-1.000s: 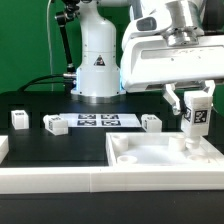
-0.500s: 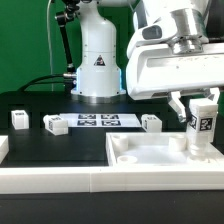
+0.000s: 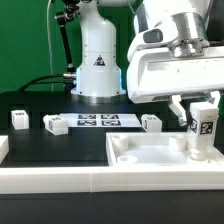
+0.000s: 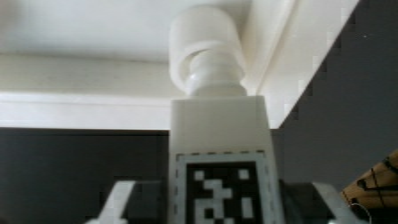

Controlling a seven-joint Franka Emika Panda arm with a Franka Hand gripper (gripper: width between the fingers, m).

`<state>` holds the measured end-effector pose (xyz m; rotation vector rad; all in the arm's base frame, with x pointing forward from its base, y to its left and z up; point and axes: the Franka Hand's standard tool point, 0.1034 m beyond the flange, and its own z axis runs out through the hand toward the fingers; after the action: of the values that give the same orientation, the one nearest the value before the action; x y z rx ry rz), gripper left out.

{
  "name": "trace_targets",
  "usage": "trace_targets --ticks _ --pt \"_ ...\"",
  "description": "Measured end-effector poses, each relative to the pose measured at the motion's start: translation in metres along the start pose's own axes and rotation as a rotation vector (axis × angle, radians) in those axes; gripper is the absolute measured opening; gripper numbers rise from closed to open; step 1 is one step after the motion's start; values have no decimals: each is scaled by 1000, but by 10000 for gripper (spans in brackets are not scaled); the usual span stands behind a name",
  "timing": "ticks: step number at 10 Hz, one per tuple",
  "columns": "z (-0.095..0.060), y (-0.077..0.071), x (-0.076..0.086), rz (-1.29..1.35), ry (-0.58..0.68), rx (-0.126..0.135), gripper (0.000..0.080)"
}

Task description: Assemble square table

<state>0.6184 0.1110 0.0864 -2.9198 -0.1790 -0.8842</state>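
Black table (image 3: pixel 35 104), white leg (image 3: pixel 203 135) in claw (image 3: pixel 199 113)

Bright even light; white slab (image 3: pixel 142 158) washed out, faint shadows; wrist view soft, leg (image 4: pixel 221 120) blurred close.

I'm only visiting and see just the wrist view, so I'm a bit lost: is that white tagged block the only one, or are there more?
Observer: There are three more. These loose legs lie on the black table, untouched.
Operator: What is the white surface beyond my block?
Observer: It's the square tabletop, a wide slab with a raised rim. The gripper holds the held leg upright at the slab's near corner, on the exterior view's right.
Operator: Anything else out there?
Observer: A flat marker board lies between two of the loose legs, behind the slab.
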Motion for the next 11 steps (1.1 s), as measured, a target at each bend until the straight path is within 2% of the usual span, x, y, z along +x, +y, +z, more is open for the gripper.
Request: trace_targets --ticks 4,6,11 --pt "0 9 1 4 2 -8 288" --pt "0 2 0 13 0 -4 288" --pt "5 2 -6 13 -2 -6 288"
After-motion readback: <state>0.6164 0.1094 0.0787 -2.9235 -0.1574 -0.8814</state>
